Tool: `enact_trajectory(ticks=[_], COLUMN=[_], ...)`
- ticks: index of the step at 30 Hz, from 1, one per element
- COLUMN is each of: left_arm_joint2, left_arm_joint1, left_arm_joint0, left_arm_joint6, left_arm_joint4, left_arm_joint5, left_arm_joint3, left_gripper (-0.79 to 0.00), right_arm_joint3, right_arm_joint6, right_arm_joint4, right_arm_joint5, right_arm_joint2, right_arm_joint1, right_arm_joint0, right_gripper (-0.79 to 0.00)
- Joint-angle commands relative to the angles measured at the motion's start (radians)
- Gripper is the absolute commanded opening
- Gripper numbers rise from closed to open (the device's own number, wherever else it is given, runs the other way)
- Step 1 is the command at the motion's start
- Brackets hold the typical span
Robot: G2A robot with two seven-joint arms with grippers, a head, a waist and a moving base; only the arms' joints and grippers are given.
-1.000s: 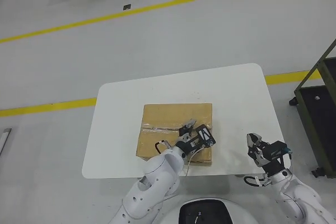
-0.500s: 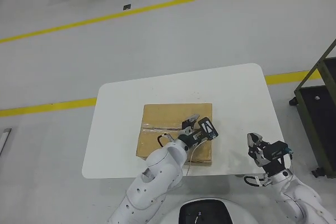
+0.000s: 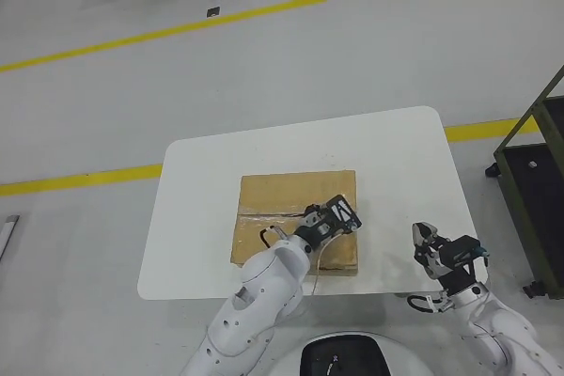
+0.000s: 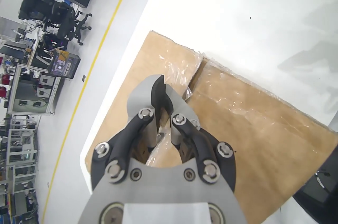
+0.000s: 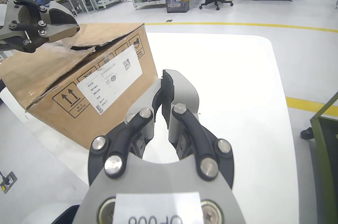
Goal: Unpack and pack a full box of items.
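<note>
Cardboard box [image 3: 296, 202] sits about mid-desk on the white desk [image 3: 395, 160], its top flaps still down and covered with wrinkled clear tape [image 4: 161, 141] along the centre seam. The left gripper [image 3: 315, 214] hangs over the box top, towards the right end of that seam. Its fingers are drawn narrow, nearly tip to tip, closed on a loose strand of the tape that rises from the box between them. Beside that gripper, at the box's right end, the flap edge is torn and stands slightly lifted, with a dark gap under it. A white label [image 5: 113, 77] lies on the box's right side wall. The right gripper [image 3: 419, 231] is off to the right of the box, apart from it and towards the robot, over bare desk. It is narrow too, with its pads together and nothing between them.
</note>
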Motion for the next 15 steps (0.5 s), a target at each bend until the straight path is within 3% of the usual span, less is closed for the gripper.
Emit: enact_trajectory(ticks=[1, 15], left_arm_joint2=[-0.018, -0.192], left_arm_joint1=[0.0, 0.003], left_arm_joint0=[0.004, -0.011], left_arm_joint6=[0.008, -0.016], left_arm_joint4=[-0.039, -0.292], left_arm_joint5=[-0.004, -0.003], left_arm_joint3=[-0.028, -0.113], left_gripper=[-0.785, -0.785], right_arm_joint3=[-0.01, -0.117], right_arm_joint6=[-0.005, 0.032], right_arm_joint4=[0.008, 0.042], right_arm_joint5=[-0.012, -0.128], right_arm_joint2=[0.004, 0.003], right_arm_joint1=[0.001, 0.006], right_arm_joint0=[0.005, 0.103], right_gripper=[-0.785, -0.785])
